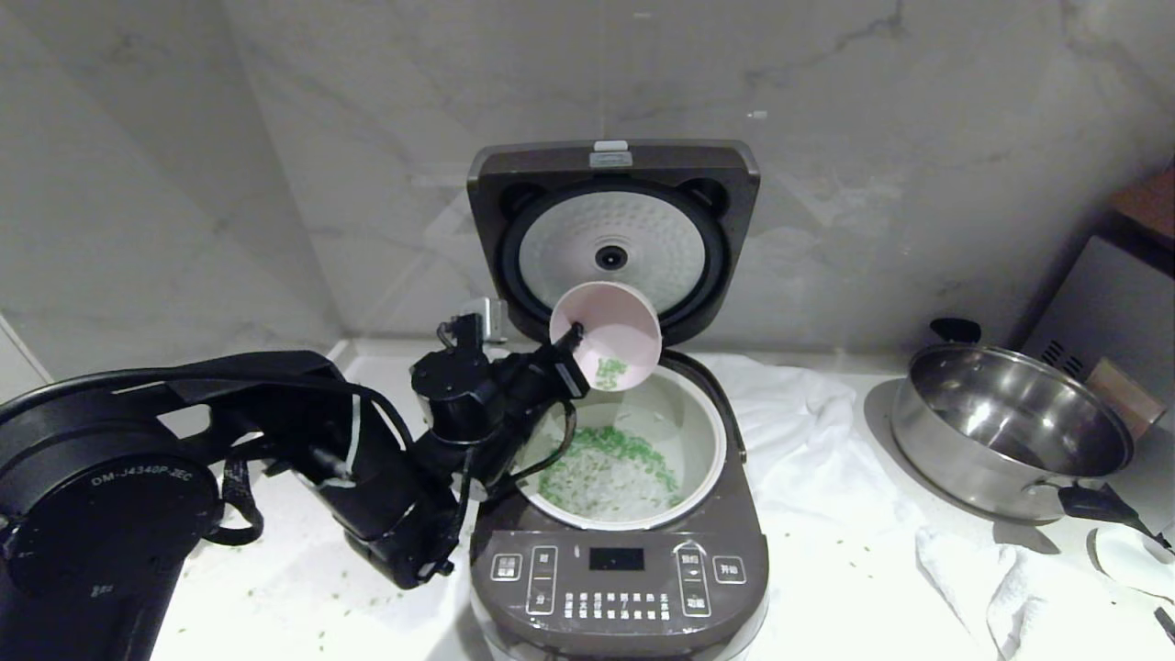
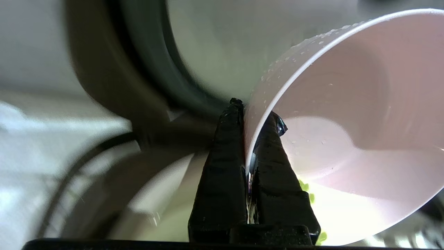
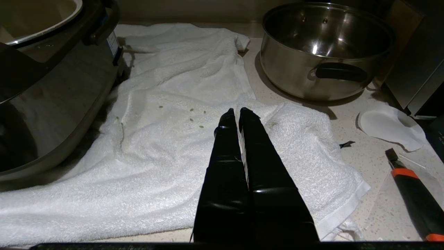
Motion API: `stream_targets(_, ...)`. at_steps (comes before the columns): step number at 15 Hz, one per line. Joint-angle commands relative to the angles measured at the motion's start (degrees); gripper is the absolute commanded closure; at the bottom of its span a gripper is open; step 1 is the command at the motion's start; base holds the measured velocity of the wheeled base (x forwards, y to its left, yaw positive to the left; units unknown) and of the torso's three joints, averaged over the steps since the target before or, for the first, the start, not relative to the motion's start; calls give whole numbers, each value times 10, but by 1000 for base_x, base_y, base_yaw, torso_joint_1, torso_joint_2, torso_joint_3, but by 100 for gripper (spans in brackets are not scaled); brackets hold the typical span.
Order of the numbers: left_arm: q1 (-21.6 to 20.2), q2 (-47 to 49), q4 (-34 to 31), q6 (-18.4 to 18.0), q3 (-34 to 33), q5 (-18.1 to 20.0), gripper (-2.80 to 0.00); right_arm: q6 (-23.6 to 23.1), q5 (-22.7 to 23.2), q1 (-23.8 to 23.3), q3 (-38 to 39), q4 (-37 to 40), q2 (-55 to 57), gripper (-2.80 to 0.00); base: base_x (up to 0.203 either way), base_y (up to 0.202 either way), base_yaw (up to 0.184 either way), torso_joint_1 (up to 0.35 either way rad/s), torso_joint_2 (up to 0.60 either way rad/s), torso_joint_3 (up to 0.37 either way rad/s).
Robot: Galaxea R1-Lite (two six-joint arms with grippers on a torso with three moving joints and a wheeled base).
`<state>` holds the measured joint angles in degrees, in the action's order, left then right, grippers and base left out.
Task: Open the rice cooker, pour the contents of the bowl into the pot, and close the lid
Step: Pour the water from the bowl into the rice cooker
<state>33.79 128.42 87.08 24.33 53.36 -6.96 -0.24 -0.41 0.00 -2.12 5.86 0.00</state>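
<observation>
- We take this for a kitchen: a pale speckled tabletop [image 1: 826, 588] runs up against a grey-veined marble wall [image 1: 872, 165].
- Cooking gear shows it: an open rice cooker [image 1: 624, 569] with chopped green bits in its pot [image 1: 698, 431], and a steel pan [image 3: 326, 55] standing beyond the right fingers [image 3: 229, 121].
- A white towel [image 3: 173, 139] lies spread beneath those fingers, with a white rice paddle [image 3: 392, 126] off to their side.

- The bowl [image 2: 347, 114] is pinched at its rim by the left gripper [image 2: 250, 118], one finger inside, one outside.
- The bowl is tipped on its side; droplets are seen along its rim.
- Green contents [image 2: 307, 189] are seen at 5 o'clock of the fingers.
</observation>
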Motion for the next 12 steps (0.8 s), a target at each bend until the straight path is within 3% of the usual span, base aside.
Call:
stream_targets(1,-24,-41,6,1,12,-1,0,0,0,0,0,0,0,0,0,0,0,0,0,0)
stream_targets(6,-44,-112,6,-5,8,1,0,0,0,0,0,0,0,0,0,0,0,0,0,0)
stream_targets(12,-32,-96,6,-5,-8,-1,0,0,0,0,0,0,0,0,0,0,0,0,0,0)
